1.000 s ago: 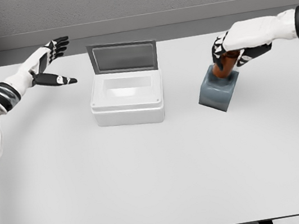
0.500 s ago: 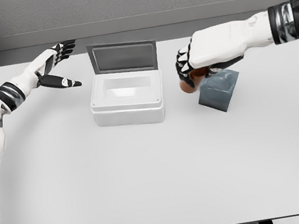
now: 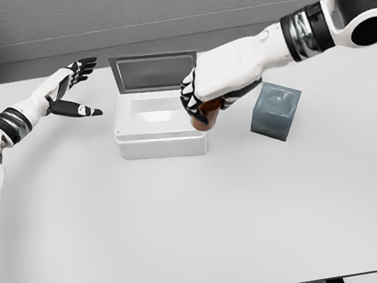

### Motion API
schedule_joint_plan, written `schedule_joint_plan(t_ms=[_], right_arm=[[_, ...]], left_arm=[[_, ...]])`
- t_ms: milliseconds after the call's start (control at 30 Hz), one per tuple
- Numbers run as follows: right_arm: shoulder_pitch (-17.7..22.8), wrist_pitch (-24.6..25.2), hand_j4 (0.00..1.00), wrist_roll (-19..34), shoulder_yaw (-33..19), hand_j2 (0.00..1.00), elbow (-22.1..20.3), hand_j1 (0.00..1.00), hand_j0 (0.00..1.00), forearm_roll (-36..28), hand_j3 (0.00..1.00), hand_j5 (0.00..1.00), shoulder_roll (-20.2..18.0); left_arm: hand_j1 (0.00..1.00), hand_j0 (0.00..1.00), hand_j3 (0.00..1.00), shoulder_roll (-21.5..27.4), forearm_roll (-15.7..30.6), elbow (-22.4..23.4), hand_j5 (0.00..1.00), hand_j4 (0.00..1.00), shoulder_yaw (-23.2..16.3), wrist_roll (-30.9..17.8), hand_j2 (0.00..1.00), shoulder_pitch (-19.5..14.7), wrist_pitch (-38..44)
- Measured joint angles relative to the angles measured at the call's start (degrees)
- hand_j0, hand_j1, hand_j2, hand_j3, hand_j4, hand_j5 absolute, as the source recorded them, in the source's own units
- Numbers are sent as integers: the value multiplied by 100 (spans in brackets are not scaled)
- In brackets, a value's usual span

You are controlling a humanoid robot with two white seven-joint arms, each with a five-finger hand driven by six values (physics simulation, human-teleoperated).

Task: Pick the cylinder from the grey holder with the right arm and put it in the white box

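Grey walls are closing off the back of the scene, and a broad white table [image 3: 187, 221] is filling most of the head view, its front edge cutting across the bottom of the picture.

Much of the brown cylinder [image 3: 207, 115] is sitting hidden inside the right hand [image 3: 204, 96]; only its lower end is peeking out below the curled dark fingers [image 3: 190, 105], which are clenching around it. How far the cylinder is running up into the palm is impossible to make out. The right arm is reaching in from the upper right, where its shoulder joint is getting cropped by the picture's edge. The hand and the cylinder are hanging over the right rim of the white box [image 3: 161, 128], the cylinder's visible end overlapping the box's right wall, clear of the grey holder [image 3: 275, 111].

The white box is standing near the middle of the table with its lid [image 3: 154, 72] tilting up at the back; its pale interior is showing nothing inside. The grey holder is sitting tilted just to the right of the box, and its top is showing no cylinder in it.

The left arm is stretching in from the left edge, partly cropped there, and the left hand [image 3: 69, 88] is hovering to the left of the box with its fingers spread, gripping nothing.
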Motion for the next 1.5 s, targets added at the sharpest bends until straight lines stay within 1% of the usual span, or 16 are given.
schedule_joint_plan(t_ms=[267, 367, 533, 700, 967, 1100, 1300, 1333, 1367, 1400, 1433, 1467, 1500], right_arm=[[9, -2, 41, 109, 39, 41, 1049, 41, 41, 69, 41, 41, 691], [9, 0, 41, 129, 22, 41, 1366, 41, 41, 128, 41, 41, 915], [9, -1, 41, 147, 0, 41, 1537, 41, 41, 235, 41, 41, 1131], [17, 0, 41, 157, -23, 41, 1649, 41, 41, 291, 41, 41, 1227], [17, 0, 41, 187, -46, 41, 2081, 41, 41, 312, 41, 41, 1415], [17, -1, 42, 190, -61, 42, 2369, 42, 42, 327, 42, 42, 1539], [79, -1, 42, 191, -67, 42, 2481, 42, 42, 447, 42, 42, 1676], [79, -1, 44, 191, -68, 44, 2486, 44, 44, 465, 44, 44, 1688], [79, 0, 55, 191, -70, 55, 2488, 55, 55, 476, 55, 55, 1695], [88, 0, 76, 192, -73, 76, 2490, 76, 76, 487, 76, 76, 1699], [79, 0, 84, 191, -77, 84, 2490, 84, 84, 496, 84, 84, 1700], [88, 0, 95, 187, -83, 95, 2482, 95, 95, 521, 95, 95, 1702], [97, 0, 95, 181, -87, 95, 2469, 95, 95, 549, 95, 95, 1704]], left_arm=[[100, 100, 100, 1, 16, 8, 100, 100, -4, 0, 100, 9, -8], [100, 100, 100, 1, 22, 8, 100, 100, -4, 0, 100, 9, -9], [100, 100, 100, 1, 26, 7, 100, 100, -4, 0, 100, 9, -14], [100, 100, 100, 1, 27, 6, 100, 100, -4, 0, 100, 9, -14], [100, 100, 100, 1, 27, 7, 100, 100, 3, 0, 100, 18, -14], [100, 100, 100, 2, 27, 6, 100, 100, 4, 0, 100, 18, -14], [100, 100, 100, 0, 27, 2, 100, 100, 5, 0, 100, 18, -11], [100, 100, 100, -2, 27, 2, 100, 100, 5, 0, 100, 18, -10], [100, 100, 100, -4, 27, 1, 100, 100, 5, 0, 100, 18, -10], [100, 100, 100, -4, 27, 1, 100, 100, 5, 0, 100, 18, -10], [100, 100, 100, -4, 27, 0, 100, 100, 5, 0, 100, 18, -9], [100, 100, 100, -5, 28, 0, 100, 100, 5, 0, 100, 18, -9], [100, 100, 100, -3, 28, 0, 100, 100, 5, 0, 100, 18, -9]])
